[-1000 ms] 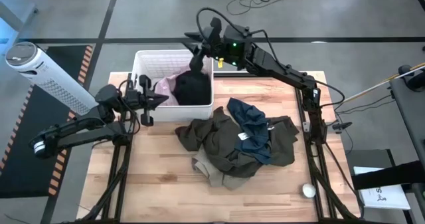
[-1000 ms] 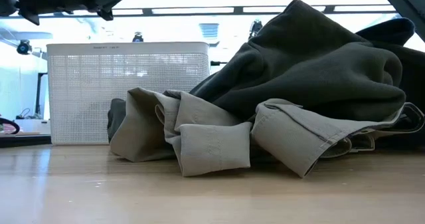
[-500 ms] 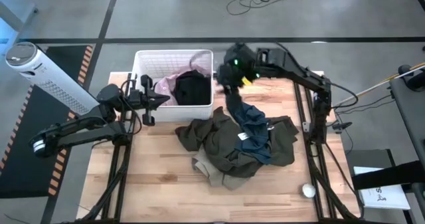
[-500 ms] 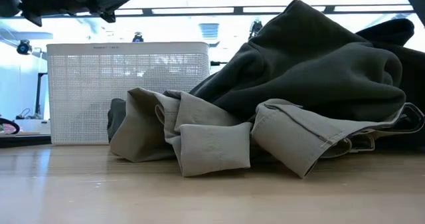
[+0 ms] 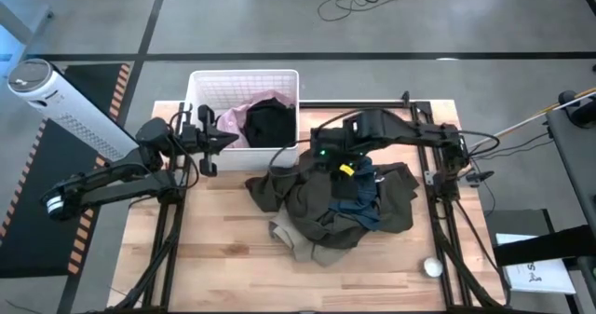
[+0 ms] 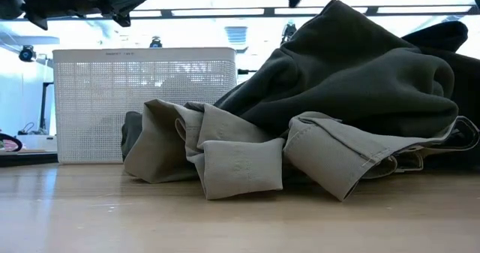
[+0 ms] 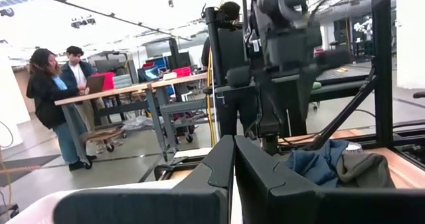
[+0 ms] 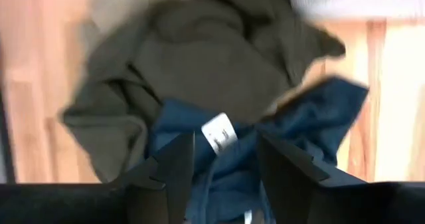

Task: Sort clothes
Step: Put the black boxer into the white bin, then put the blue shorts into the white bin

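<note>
**A:** What is in the white rectangular plastic mesh basket (image 5: pixel 199 98)?

**B:** Two garments show from above. A black fabric garment (image 5: pixel 269 123) fills the side nearer the table's middle, and a pale pink fabric garment (image 5: pixel 233 120) lies beside it, toward the left arm. The basket stands at the far edge of the light wooden slatted table (image 5: pixel 214 239). From table height, its perforated wall (image 6: pixel 142 103) hides the contents.

**A:** And the rest of the clothes?

**B:** They are heaped on the table just in front of the basket. A large olive-khaki fabric garment (image 5: pixel 307 195) makes up most of the pile. A dark navy fabric garment (image 5: pixel 361 185) with a small white label (image 8: pixel 220 132) lies on top. A beige-tan fabric garment (image 6: pixel 225 155) sticks out at the near side.

**A:** Where are the grippers?

**B:** The right gripper (image 8: pixel 222 159) hangs directly over the pile. Its two dark fingers (image 8: pixel 178 163) are spread apart with nothing between them, and the navy garment and its label sit below the gap. The left gripper (image 7: pixel 234 159) waits above the basket's left part, fingers pressed together and holding nothing.

**A:** Anything else on the table?

**B:** A small white round object lies near the front right corner, well apart from the pile.
</note>
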